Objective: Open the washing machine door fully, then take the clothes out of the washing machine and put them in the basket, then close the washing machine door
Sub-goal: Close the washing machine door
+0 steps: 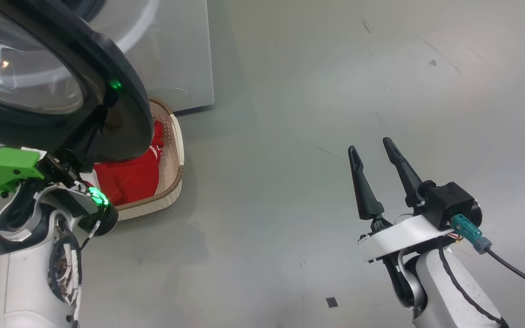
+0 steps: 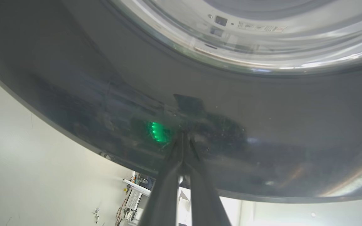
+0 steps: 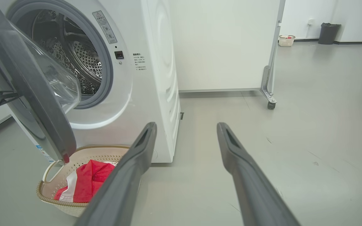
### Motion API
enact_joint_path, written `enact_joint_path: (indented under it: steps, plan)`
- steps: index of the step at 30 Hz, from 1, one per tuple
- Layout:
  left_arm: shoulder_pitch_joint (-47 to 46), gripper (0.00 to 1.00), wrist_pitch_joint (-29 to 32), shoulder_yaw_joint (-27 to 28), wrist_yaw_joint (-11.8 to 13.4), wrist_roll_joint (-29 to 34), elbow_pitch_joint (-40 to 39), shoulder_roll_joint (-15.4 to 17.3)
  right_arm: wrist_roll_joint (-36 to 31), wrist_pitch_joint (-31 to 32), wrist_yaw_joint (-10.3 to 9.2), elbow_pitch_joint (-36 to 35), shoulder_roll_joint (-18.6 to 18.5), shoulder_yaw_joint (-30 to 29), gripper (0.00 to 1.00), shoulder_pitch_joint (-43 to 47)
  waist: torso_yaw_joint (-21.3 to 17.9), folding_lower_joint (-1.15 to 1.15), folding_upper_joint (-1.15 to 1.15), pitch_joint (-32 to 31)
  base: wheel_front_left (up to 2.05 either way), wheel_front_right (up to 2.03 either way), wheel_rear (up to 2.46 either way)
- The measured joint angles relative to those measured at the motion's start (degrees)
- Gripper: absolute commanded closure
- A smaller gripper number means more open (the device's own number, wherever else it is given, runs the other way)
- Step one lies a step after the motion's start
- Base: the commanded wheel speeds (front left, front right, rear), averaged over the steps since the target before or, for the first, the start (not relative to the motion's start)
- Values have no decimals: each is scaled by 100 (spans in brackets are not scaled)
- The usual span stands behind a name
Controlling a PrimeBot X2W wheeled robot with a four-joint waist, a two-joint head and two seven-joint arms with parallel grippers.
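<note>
Head view: the washing machine door [image 1: 123,98] fills the upper left corner, its black rim hanging over the basket [image 1: 179,152]. The basket stands on the floor [image 1: 289,136] just before the washing machine [image 1: 171,54]. The clothes [image 1: 130,177], red, lie inside it. The left gripper [image 1: 104,109] reaches up to the rim; its dark fingers are hard to tell from the dark rim here, so contact looks likely rather than sure. The right gripper [image 1: 370,144] hovers over bare floor well to the right, jaws spread, nothing between them.

Left wrist view: the two fingers are pressed together, their tips touching the glossy black rim, with the glass bowl above them.

Right wrist view: the door stands swung out from the steel drum [image 3: 83,59], its lower edge above the basket's left rim. Red and white cloth is heaped in the basket. The spread fingers frame empty floor.
</note>
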Motion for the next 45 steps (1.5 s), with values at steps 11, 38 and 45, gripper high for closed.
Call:
enact_joint_path:
  steps: [11,38,45]
  plan:
    - [5,100,-151,-326,0,-36,101,-2,0,0,-49,-24,3,-111,0,5,97,0,0,-57,0,0,0]
    - [1602,100,-839,-2046,-1298,2915,-563,776,-82,0,-51,7,1,-433,0,464,1334,0,0,-827,0,0,0]
    - [2048,100,-2037,-2394,-1367,4769,-978,1426,-126,0,-42,32,3,-390,0,595,1633,0,0,-1102,0,0,0]
